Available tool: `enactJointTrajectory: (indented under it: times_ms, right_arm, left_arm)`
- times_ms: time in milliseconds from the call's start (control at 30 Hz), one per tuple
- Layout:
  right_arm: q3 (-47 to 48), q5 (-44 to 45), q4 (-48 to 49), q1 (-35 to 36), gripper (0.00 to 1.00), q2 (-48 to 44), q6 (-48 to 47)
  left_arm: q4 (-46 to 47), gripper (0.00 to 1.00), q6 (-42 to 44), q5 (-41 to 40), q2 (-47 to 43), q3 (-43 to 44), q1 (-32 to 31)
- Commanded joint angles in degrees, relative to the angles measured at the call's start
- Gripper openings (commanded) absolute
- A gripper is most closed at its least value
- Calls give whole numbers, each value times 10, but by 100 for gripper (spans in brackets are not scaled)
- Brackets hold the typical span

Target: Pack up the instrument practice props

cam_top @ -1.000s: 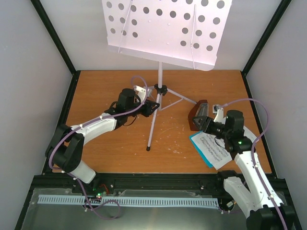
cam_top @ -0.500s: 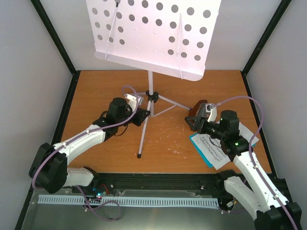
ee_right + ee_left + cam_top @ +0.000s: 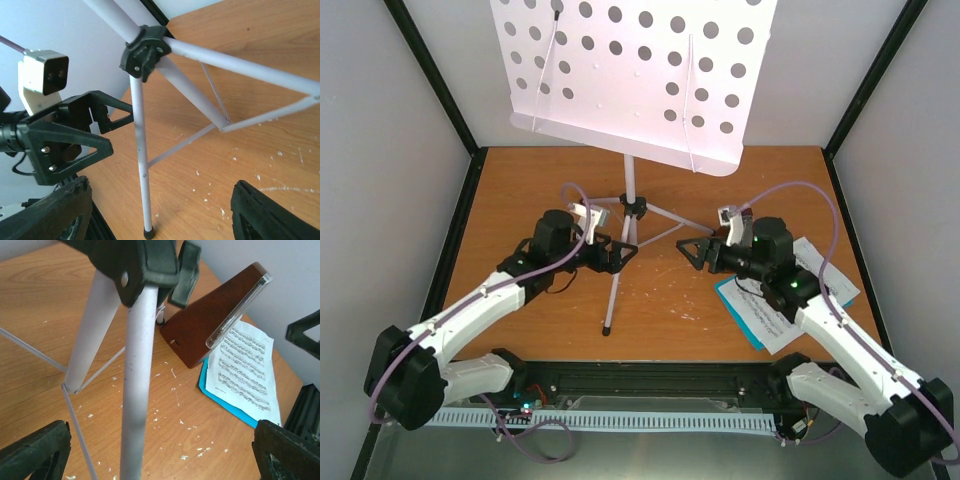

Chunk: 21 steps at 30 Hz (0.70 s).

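The music stand has its perforated desk (image 3: 630,75) high at the back and its tripod hub (image 3: 632,205) mid-table. My left gripper (image 3: 616,254) is open, its jaws wide on either side of the near leg (image 3: 134,410) without touching it. My right gripper (image 3: 698,252) is open too, facing the tripod (image 3: 145,50) from the right with nothing between its fingers. Beside the white sheet music (image 3: 245,365) and the teal booklet (image 3: 225,401) stands the brown metronome (image 3: 210,315). In the top view my right arm hides the metronome. The sheet music (image 3: 775,315) lies on the booklet (image 3: 734,300).
White flecks dot the wooden table (image 3: 520,200). Black frame rails (image 3: 450,250) and grey walls close in both sides. The stand's near foot (image 3: 147,231) rests on the table between the two arms. In the right wrist view, the left gripper (image 3: 75,137) is just beyond that leg.
The left gripper was shut on the stand's leg and has opened wide. The stand has shifted left. The right gripper moved left past the metronome and opened wider.
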Motion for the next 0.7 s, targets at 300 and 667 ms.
enactJointTrajectory:
  times_ms: [300, 667]
  right_arm:
    - [108, 3, 89, 43, 75, 160, 22]
    - [172, -33, 170, 72, 53, 282, 57]
  left_arm:
    - [-198, 99, 43, 162, -15, 175, 145]
    - [-107, 100, 119, -119, -37, 99, 155]
